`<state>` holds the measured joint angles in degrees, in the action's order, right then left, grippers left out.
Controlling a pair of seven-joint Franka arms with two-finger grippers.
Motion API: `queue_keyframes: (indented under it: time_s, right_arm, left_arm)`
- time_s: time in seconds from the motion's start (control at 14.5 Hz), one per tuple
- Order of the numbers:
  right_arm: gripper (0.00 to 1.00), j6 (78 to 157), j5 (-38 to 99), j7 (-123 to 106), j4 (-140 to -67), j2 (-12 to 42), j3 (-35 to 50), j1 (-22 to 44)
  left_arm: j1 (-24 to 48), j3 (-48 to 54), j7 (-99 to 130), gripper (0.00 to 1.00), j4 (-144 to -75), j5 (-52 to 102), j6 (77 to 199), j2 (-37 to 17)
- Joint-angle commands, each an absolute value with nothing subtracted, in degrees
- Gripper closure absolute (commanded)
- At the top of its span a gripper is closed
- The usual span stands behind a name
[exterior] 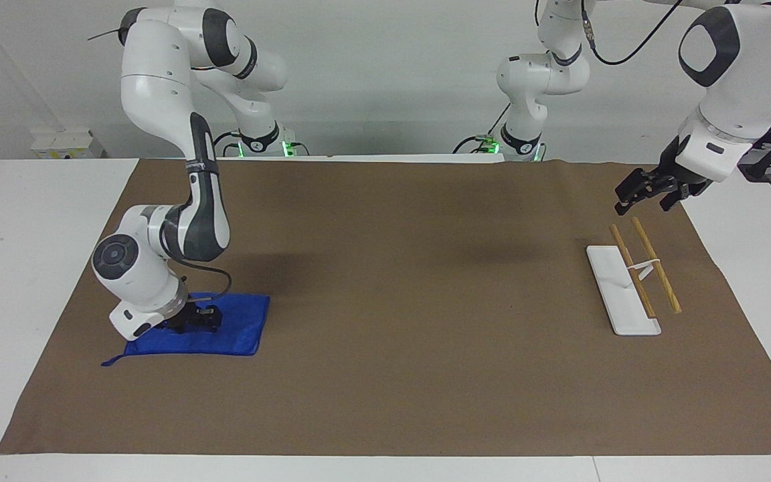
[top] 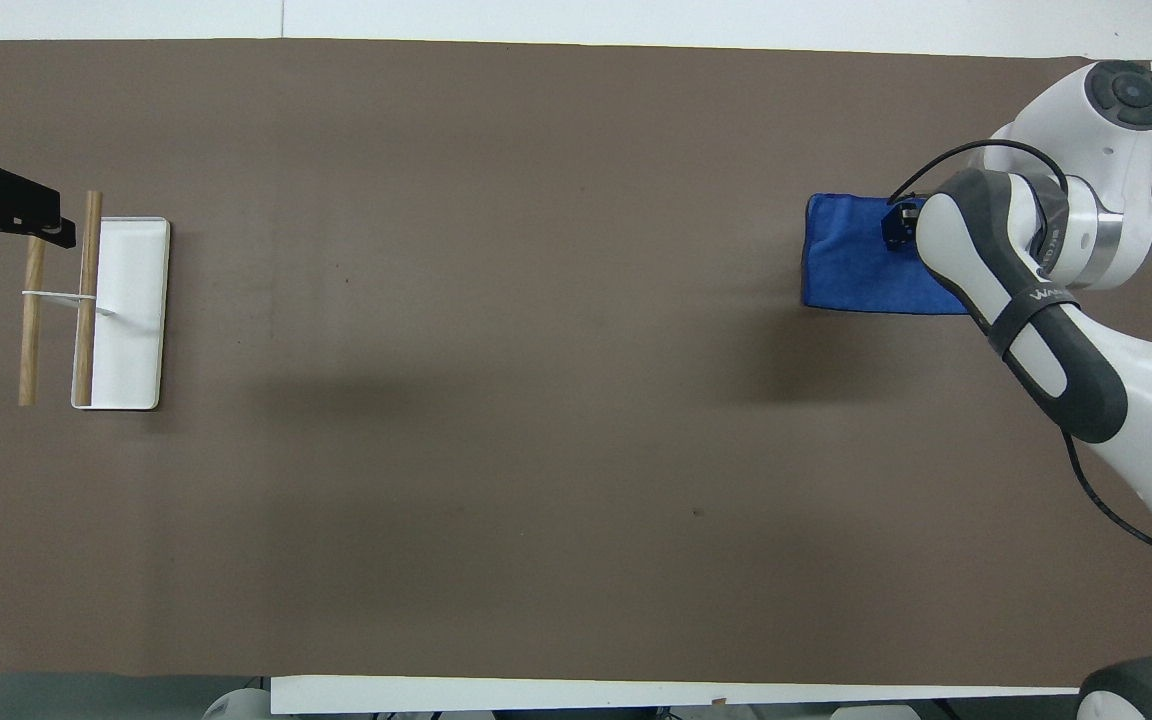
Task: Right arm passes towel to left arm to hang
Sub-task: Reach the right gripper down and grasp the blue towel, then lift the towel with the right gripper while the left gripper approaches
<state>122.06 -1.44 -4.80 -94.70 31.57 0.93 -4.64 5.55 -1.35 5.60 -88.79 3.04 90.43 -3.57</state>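
**A:** How far along is it?

**B:** Barely begun, I'd say. The towel (exterior: 215,331) lies flat on the brown mat (exterior: 399,301) at the right arm's end of the surface. The right gripper (exterior: 193,321) is down on it, nearer the edge farthest from the robots, but nothing is lifted yet.

**A:** Are its jaws gripping the cloth?

**B:** I cannot tell; the wrist hides the tips in both views. The cloth under them looks unbunched.

**A:** And the other arm?

**B:** The left gripper (exterior: 641,192) waits in the air over the rack (exterior: 630,288), a white base carrying two wooden rods, at its own end of the surface. Its jaws stand wide, with nothing in them.

**A:** So what's left?

**B:** Everything, by my reading: the pickup, the carry to the middle, the handover and the hanging.

**A:** How does the towel lie?

**B:** Its long axis runs along the surface's length, toward the rack, short sides facing each arm's end. A short blue tail trails from the corner farthest from the robots.
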Motion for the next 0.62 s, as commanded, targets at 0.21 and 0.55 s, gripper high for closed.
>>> queue_keyframes:
  time_s: [0.21, 0.55]
  right_arm:
    - [0.92, 121.5, -1.0, -6.6, -94.9, 31.2, 1.2, -4.9]
    - [1.00, 116.7, -0.7, -6.2, -90.9, 31.1, 3.1, -5.0]
  left_arm:
    - [5.7, -1.5, 5.9, 0.00, -89.4, 2.2, 91.3, -3.0]
    - [5.7, -1.5, 5.9, 0.00, -89.5, 2.2, 91.3, -3.0]
